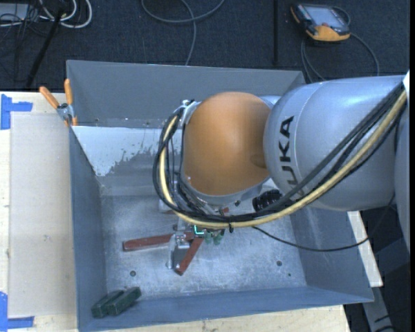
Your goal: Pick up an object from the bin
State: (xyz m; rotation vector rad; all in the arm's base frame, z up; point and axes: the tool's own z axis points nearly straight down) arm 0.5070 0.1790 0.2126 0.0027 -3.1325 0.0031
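Because the arm (332, 144) is reaching steeply down into the bin (277, 261), its orange cover (225, 144) and looped cables (167, 178) are hanging right above the gripper (185, 244) and hiding most of it. The gripper is sitting low, at or just off the floor, which suggests it is working on something flat rather than hovering to choose. Whether it is spread or closed, I cannot tell.

A thin reddish-brown strip (146, 243) is lying flat and running out to the gripper's left, its near end right at the gripper. A shorter brown piece (191, 256) of the same colour is slanting down just below the gripper, touching it or very nearly so. The two are looking like matt, rigid slats, perhaps wood or plastic, and they may be one jointed thing; I cannot tell. Lying so flat, they are offering little height to grip, so a pinch across the narrow width is probably what is being attempted.

A dark, blocky lump (116, 301) is resting well away to the gripper's lower left, untouched. The floor around the gripper is looking like scuffed, dull grey metal.
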